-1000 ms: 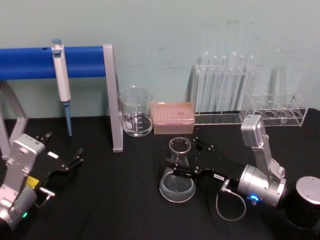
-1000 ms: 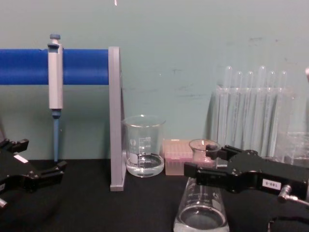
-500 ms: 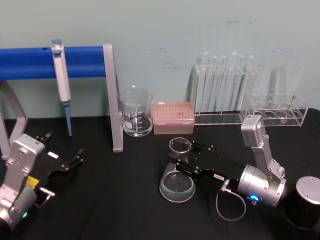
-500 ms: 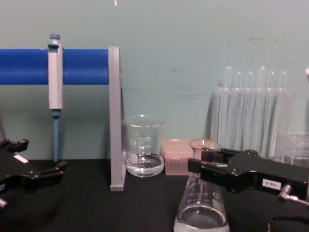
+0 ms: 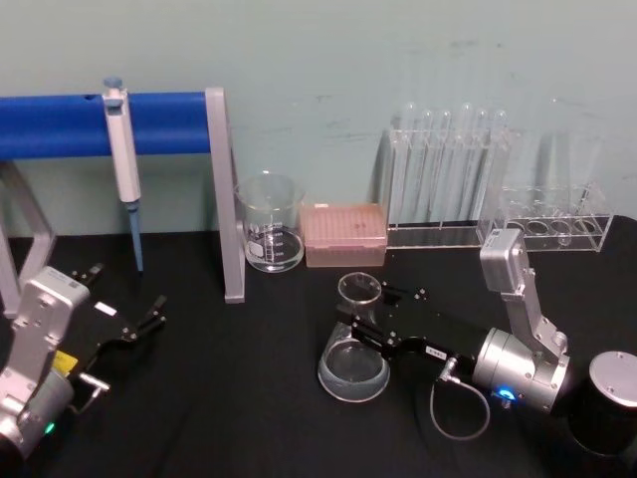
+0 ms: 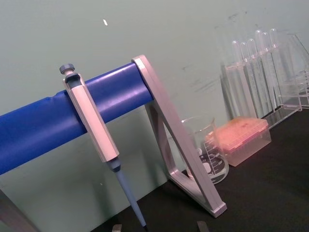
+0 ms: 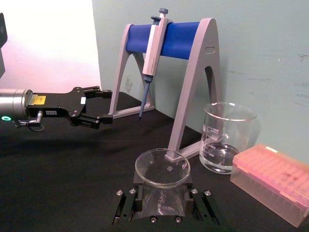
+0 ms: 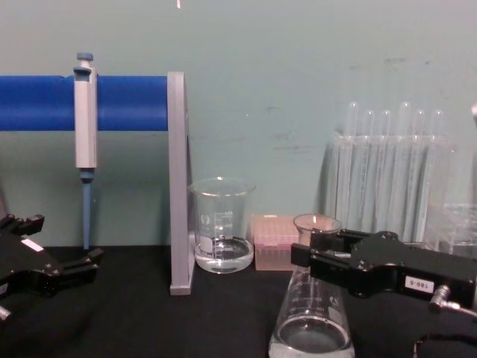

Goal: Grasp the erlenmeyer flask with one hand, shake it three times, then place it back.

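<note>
The erlenmeyer flask [image 5: 351, 373] is clear glass with a little liquid in its wide base, and it stands upright at the table's middle. My right gripper [image 5: 366, 311] reaches in from the right, level with the neck, and is shut on the flask just under the flared rim. The chest view shows the black jaws across the neck [image 8: 316, 246] above the flask body [image 8: 311, 321]. In the right wrist view the rim [image 7: 162, 166] sits between the two pads. My left gripper [image 5: 127, 291] rests open at the table's left, far from the flask.
Behind the flask stand a glass beaker [image 5: 269, 224], a pink tip box [image 5: 343, 234] and a rack of test tubes [image 5: 448, 169]. A pipette [image 5: 123, 149] hangs on the blue stand [image 5: 159, 121] at back left. A black joint of my right arm sits at the right edge.
A second ago the right gripper's jaws stood open on either side of the flask neck. They have closed on it and have held there for the last third of a second. The left arm has not moved.
</note>
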`<state>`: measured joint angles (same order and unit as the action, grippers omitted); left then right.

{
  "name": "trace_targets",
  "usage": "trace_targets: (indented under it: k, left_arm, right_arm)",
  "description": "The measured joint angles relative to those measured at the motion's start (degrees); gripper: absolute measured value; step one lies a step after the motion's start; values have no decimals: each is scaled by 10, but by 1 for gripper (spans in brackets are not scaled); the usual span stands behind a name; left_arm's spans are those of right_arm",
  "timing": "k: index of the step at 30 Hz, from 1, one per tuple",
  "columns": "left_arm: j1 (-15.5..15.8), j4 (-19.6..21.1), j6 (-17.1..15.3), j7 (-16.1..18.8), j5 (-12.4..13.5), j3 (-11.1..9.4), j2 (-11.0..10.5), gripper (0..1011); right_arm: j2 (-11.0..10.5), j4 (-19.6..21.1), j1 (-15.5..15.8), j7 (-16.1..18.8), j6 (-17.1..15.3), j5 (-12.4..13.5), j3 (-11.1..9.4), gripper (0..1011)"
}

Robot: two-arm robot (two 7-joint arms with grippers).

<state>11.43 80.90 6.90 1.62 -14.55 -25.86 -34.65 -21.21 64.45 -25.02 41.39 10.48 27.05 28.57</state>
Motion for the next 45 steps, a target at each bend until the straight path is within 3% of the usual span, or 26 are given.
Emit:
trace_targets:
  k: [14,23,30,45]
  left_arm:
    - [0,0,0,0,0,0,0,1001]
    - [0,0,0,0,0,0,0,1001]
    - [0,0,0,0,0,0,0,1001]
    - [0,0,0,0,0,0,0,1001]
  right_arm:
    - [0,0,0,0,0,0,0,450]
    - [-1,14,7,5,-2,14,-4,449]
    - [-7,57,21,-11,-6,20,-12,450]
    - [-33,196,76,-89,-44,33,-48,449]
